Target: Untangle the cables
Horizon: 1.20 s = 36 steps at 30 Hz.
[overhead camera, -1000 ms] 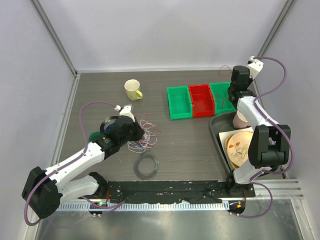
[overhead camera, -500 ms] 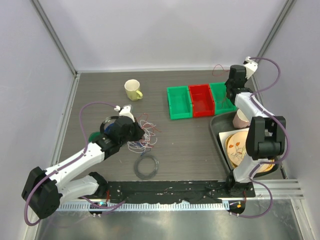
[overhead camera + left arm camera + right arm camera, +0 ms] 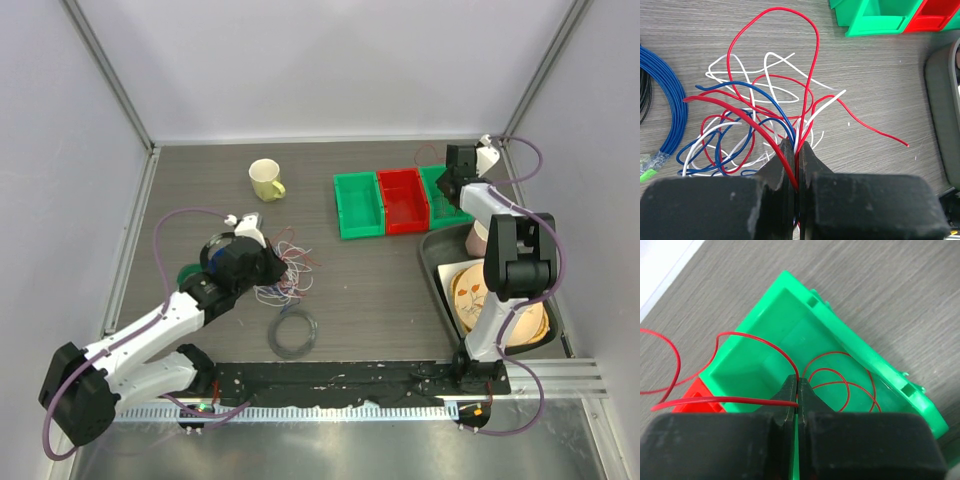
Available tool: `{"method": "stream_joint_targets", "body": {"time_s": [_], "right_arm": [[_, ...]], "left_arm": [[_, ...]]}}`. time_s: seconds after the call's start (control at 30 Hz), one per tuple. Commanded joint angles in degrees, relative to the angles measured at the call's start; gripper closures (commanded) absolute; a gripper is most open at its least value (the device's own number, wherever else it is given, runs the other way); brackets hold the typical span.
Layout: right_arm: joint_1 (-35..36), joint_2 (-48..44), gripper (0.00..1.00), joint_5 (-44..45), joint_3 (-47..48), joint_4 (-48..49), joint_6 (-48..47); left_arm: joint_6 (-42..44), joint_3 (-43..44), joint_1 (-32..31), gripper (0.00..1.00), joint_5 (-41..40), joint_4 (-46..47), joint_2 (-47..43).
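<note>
Right jaws clench a red cable over the far-right green bin holding red coils; left jaws clench another red cable.

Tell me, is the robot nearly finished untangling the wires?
Not nearly. Done: red loops lie in the green bin, away from the pile. In hand: the right tool is shut on a red cable above that bin, and the left tool pinches a red strand in the pile. Left: the pile of red, white and blue cables lies knotted together on the table.
</note>
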Motion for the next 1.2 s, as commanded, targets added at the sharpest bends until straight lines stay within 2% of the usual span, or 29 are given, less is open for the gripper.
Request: {"method": "stream_joint_targets", "body": {"time_s": [0.0,0.17,0.27,0.3,0.47,0.5,0.57,0.6,0.67,0.73,0.8,0.87,0.97,1.0,1.07,1.1,1.17], "right_arm": [[0.0,-1.7,0.94,3.4,0.3,-4.0,5.1],[0.1,-1.0,0.92,5.6,-0.4,-8.4,7.2],[0.2,-1.5,0.84,6.6,-1.1,-8.4,7.1],[0.1,-1.9,0.77,6.5,-0.9,-8.4,6.5],[0.2,-5.3,0.71,5.9,-1.4,-6.7,3.6],[0.3,-6.1,0.64,5.6,-2.1,-6.3,2.1],[0.5,-8.9,0.58,4.9,-2.7,-4.9,0.5],[0.8,-10.2,0.48,4.6,-3.4,-4.5,-0.2],[1.1,-13.1,0.43,2.0,-3.8,-3.6,-2.9],[2.0,-14.8,0.28,0.1,-3.7,-3.5,-6.3],[3.3,-17.9,0.09,-3.1,-4.4,-3.0,-10.1],[6.4,-21.8,0.09,-8.6,-5.5,-1.2,-18.3],[14.0,-28.1,0.09,-19.5,-13.1,2.3,-26.0],[15.7,-29.3,0.09,-26.8,-15.1,4.1,-25.8],[19.0,-31.2,0.09,-35.9,-21.6,8.2,-23.1],[20.0,-32.2,0.09,-44.3,-24.5,15.1,-18.1],[24.1,-32.5,0.09,-49.3,-30.5,21.9,-14.7]], "left_arm": [[0.3,-0.5,0.3,1.0,0.3,3.3,-1.4],[0.2,-0.5,0.3,1.0,0.2,3.4,-1.3],[0.3,-0.6,0.3,1.0,0.1,3.4,-1.4],[0.3,-0.6,0.3,1.0,0.1,3.3,-1.3],[0.2,-0.5,0.3,1.0,0.8,3.7,-0.9],[0.2,-0.6,0.3,1.0,0.8,3.7,-1.0],[0.2,-0.6,0.3,1.0,1.0,3.7,-1.1],[0.2,-0.6,0.3,1.0,1.1,3.7,-1.3],[0.1,-0.7,0.3,1.0,1.2,4.0,-1.3],[-0.1,-0.9,0.4,1.0,1.5,4.2,-1.4],[-0.4,-0.9,0.3,1.0,1.7,4.4,-1.3],[-0.8,-0.8,0.3,1.0,2.0,4.7,-1.1],[-1.7,-1.3,0.3,1.0,3.1,5.9,-0.9],[-1.7,-1.4,0.3,1.0,3.5,7.0,-0.9],[-2.2,-2.0,0.3,1.0,4.7,7.8,-0.6],[-2.5,-2.4,0.3,1.0,5.1,8.6,-0.5],[-2.8,-3.2,0.3,1.0,6.2,9.4,-0.1]]}}
